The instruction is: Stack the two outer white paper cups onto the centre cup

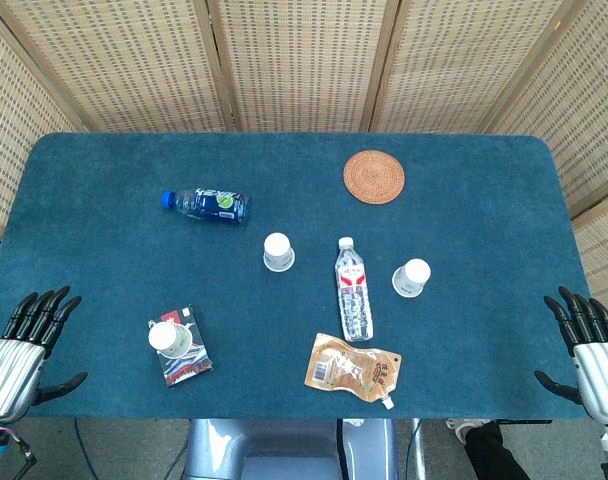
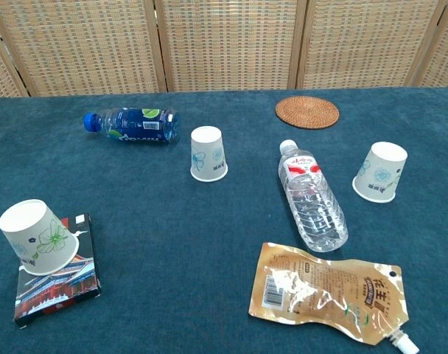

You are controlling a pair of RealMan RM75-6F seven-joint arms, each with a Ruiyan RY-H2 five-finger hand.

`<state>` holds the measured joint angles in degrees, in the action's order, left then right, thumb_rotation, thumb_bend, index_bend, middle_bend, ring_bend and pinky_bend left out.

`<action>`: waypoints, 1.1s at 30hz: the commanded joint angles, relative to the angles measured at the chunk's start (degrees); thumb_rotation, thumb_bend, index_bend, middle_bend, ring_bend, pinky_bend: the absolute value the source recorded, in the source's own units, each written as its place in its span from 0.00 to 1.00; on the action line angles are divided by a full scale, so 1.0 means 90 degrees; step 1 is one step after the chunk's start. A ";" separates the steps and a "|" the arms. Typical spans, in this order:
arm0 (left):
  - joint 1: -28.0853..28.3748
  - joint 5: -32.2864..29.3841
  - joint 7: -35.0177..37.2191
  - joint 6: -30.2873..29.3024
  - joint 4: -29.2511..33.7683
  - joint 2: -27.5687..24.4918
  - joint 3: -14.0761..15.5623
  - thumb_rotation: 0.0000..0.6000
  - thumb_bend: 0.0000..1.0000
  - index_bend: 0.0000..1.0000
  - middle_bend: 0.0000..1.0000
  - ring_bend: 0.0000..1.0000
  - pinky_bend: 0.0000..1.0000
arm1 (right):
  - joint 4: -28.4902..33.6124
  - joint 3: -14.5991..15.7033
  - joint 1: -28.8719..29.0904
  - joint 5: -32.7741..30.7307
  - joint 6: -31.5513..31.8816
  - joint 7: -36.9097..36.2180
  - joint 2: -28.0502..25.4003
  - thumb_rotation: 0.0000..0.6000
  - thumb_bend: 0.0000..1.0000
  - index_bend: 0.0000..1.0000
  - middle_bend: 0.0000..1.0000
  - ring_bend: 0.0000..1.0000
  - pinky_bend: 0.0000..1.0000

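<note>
Cups of white paper are sitting upside down on the blue table (image 1: 104,200): centre cup (image 1: 278,252), right cup (image 1: 411,277), left cup (image 1: 170,338) resting on a small printed box (image 1: 187,360). Left hand (image 1: 24,350) and right hand (image 1: 589,345) are hovering at the table's edges, fingers spread, holding nothing.

Woven rattan folding screen (image 1: 304,60) behind table, light wood frames btwn panels; screen spans full width, angled in at both sides; table (image 1: 104,200) covered w/ dark teal cloth, rounded far corners; grey floor (image 1: 114,450) visible under near edge in head view; light even, soft, no hard shadows
</note>
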<state>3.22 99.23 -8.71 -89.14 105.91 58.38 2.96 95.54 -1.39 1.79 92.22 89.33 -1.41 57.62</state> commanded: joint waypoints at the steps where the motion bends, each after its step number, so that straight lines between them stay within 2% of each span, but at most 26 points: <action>1: 0.0001 -0.0004 0.0012 0.0011 0.0001 -0.0009 -0.0001 1.00 0.00 0.00 0.00 0.00 0.00 | -0.0023 -0.0001 0.0010 0.0022 -0.0002 -0.0030 0.0027 1.00 0.00 0.00 0.00 0.00 0.00; 8: 0.0033 -0.0026 0.0020 0.0113 0.0010 -0.0012 0.0008 1.00 0.00 0.00 0.00 0.00 0.00 | -0.0232 -0.0056 0.0149 0.0101 -0.0087 -0.0279 0.0184 1.00 0.00 0.00 0.00 0.00 0.00; 14: 0.0038 -0.0078 -0.0001 0.0120 -0.0013 0.0026 -0.0030 1.00 0.00 0.00 0.00 0.00 0.00 | -0.0525 -0.0328 0.0623 0.0005 -0.0541 -0.0588 0.0369 1.00 0.00 0.00 0.00 0.00 0.00; 22: 0.0122 -0.0468 -0.0375 0.0310 0.0020 0.0211 -0.0217 1.00 0.00 0.00 0.00 0.00 0.00 | -0.0808 -0.0772 0.1917 -0.0201 -0.2147 -0.0737 0.0451 1.00 0.00 0.06 0.05 0.00 0.02; 29: 0.0218 -0.0809 -0.0671 0.0526 0.0076 0.0335 -0.0333 1.00 0.00 0.00 0.00 0.00 0.00 | -0.1075 -0.1083 0.3063 -0.1155 -0.4019 -0.0584 0.0846 1.00 0.00 0.15 0.16 0.12 0.15; 33: 0.0250 -0.0979 -0.0847 0.0581 0.0072 0.0425 -0.0398 1.00 0.00 0.00 0.00 0.00 0.00 | -0.1563 -0.1173 0.3507 -0.1716 -0.4734 -0.0539 0.1287 1.00 0.06 0.18 0.21 0.18 0.25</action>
<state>5.33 90.84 -15.99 -84.16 106.55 61.92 -0.40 84.66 -10.76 29.76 80.65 51.01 -6.85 66.13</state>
